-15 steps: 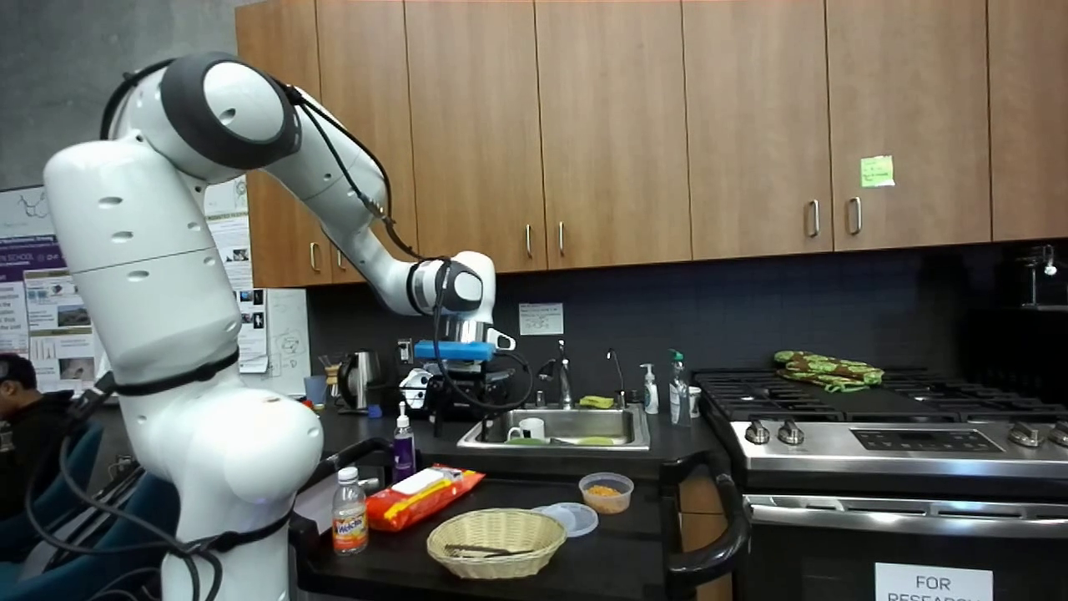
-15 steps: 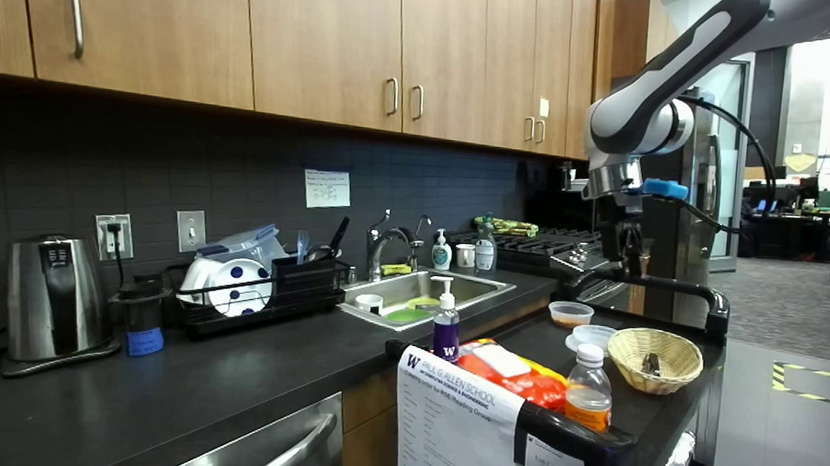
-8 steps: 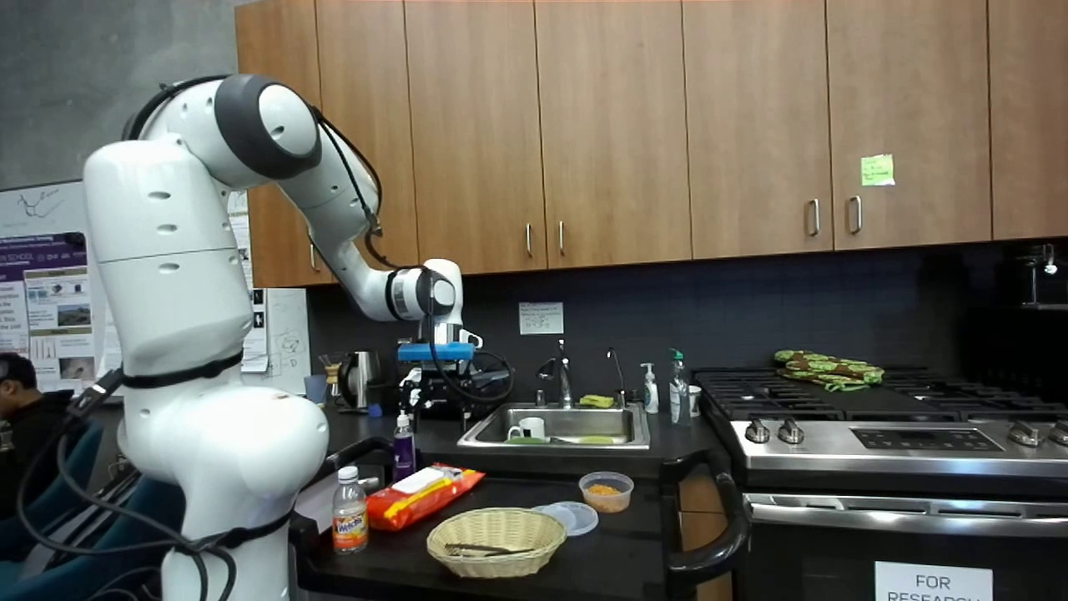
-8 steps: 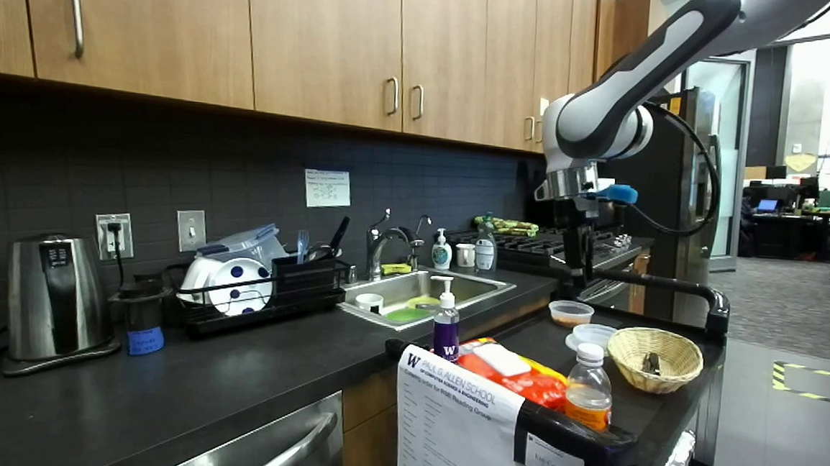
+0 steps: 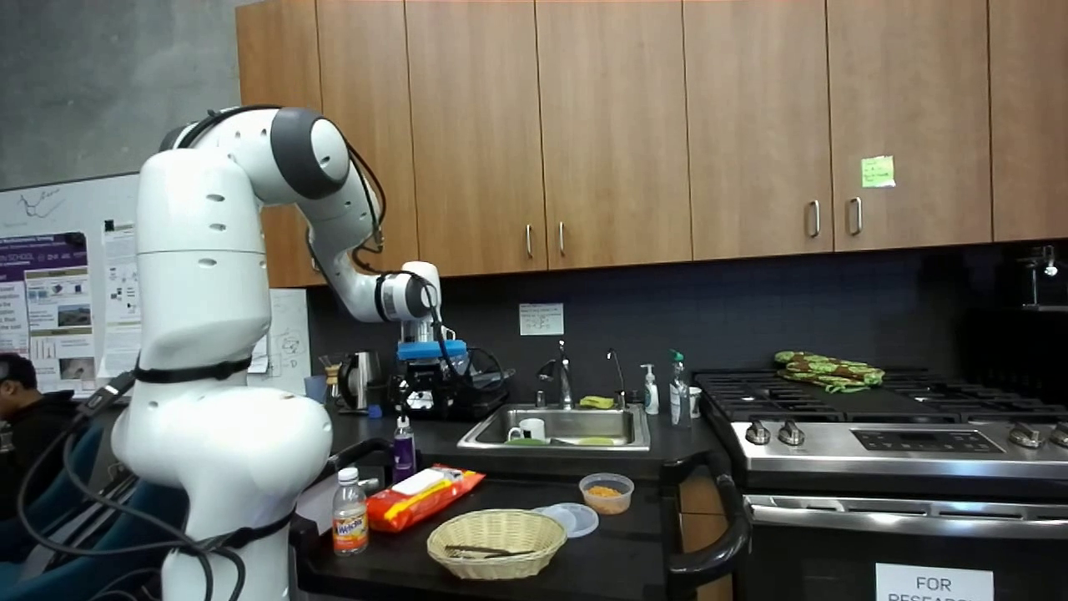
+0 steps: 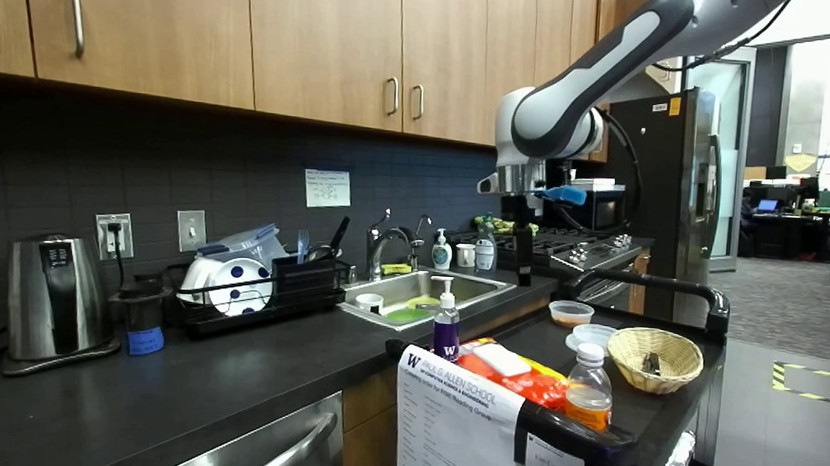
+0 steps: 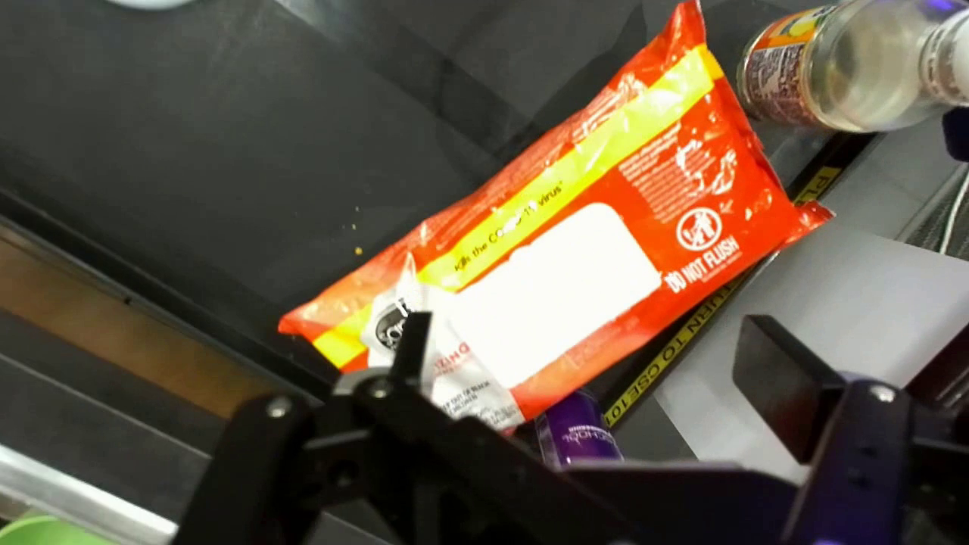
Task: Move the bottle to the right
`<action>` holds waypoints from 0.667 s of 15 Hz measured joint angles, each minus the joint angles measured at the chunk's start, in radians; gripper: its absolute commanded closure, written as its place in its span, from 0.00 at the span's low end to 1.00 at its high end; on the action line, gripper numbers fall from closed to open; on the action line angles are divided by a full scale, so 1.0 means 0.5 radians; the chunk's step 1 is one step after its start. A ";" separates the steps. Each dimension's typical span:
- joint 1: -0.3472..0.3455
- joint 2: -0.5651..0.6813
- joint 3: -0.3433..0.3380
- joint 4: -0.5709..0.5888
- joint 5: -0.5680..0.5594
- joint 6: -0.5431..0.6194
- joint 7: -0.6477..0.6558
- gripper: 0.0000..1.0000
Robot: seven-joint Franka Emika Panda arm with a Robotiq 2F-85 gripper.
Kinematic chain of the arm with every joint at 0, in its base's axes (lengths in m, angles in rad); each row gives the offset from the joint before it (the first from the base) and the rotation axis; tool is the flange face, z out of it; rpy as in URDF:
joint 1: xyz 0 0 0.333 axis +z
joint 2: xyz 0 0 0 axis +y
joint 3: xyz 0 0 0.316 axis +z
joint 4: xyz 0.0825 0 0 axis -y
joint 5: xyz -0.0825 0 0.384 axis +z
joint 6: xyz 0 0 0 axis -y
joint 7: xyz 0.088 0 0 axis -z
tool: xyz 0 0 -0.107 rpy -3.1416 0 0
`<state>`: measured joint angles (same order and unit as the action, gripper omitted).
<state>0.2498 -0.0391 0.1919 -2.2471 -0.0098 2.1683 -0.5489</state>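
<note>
The bottle is slim, purple and upright with a white pump top. It stands on the black cart beside the red wipes pack, in both exterior views. In the wrist view the bottle shows only in part between the fingers; the gripper hides its upper part. My gripper is open and empty, with its fingers wide apart. In an exterior view the gripper hangs pointing down, above and to the right of the bottle, apart from it.
The red wipes pack lies against the bottle's side. A juice bottle, a wicker basket, a lid and a small tub are on the cart. Cart handles rise at both ends. The sink lies behind.
The arm and gripper have moved left in both exterior views, nearer to the purple bottle. The bottle and the other things on the cart have not moved.
</note>
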 measured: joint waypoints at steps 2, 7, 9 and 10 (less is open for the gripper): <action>0.005 0.059 0.032 0.082 0.055 0.009 -0.108 0.00; 0.014 0.166 0.131 0.246 0.226 0.019 -0.365 0.00; 0.018 0.209 0.168 0.294 0.262 0.023 -0.428 0.00; 0.021 0.233 0.183 0.317 0.270 0.026 -0.452 0.00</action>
<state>0.2604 0.0774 0.2835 -2.0885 0.1250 2.1814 -0.7751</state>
